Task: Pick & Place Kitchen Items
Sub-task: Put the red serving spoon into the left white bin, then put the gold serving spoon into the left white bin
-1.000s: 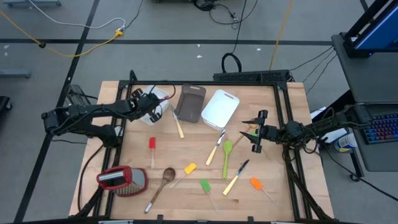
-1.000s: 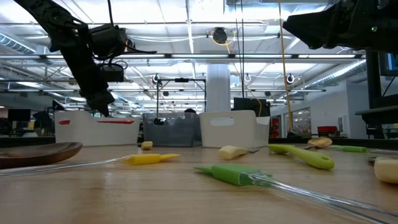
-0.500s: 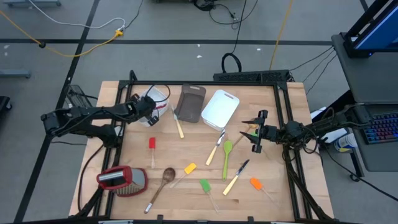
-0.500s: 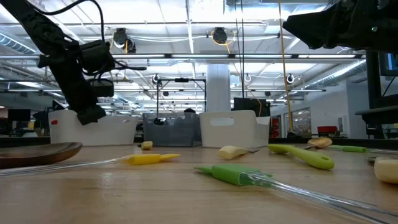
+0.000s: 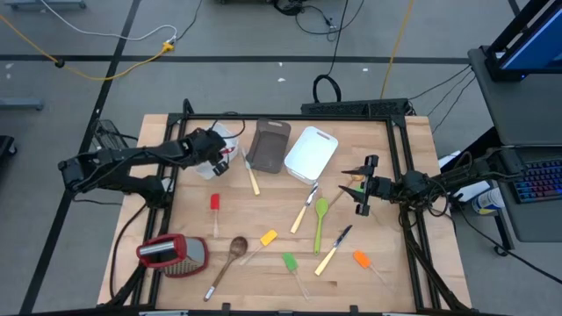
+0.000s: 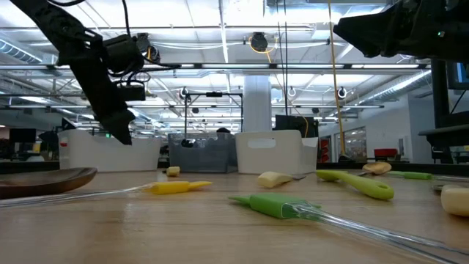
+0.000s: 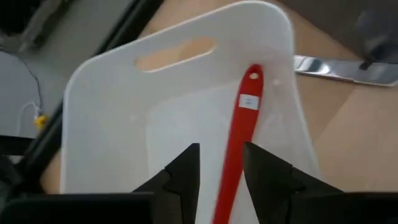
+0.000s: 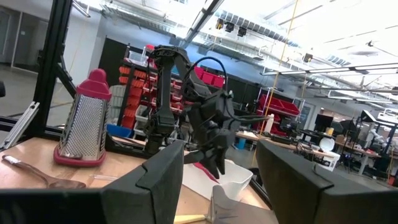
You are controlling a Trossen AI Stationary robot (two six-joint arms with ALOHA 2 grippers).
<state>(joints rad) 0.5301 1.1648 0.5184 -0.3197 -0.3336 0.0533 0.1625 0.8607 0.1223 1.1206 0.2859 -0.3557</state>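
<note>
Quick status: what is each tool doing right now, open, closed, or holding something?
Left tool: open over the white tub, red utensil lying in the tub between its fingers, not gripped.
Right tool: open, holding nothing.

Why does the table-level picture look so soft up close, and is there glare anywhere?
Low view: the green spatula nearest the lens is blurred, while the room's ceiling lights are sharp and bright. Left wrist view: the white tub looks washed out around the red utensil, and the near fingers are blurred. High view: even light, soft shadows.
</note>
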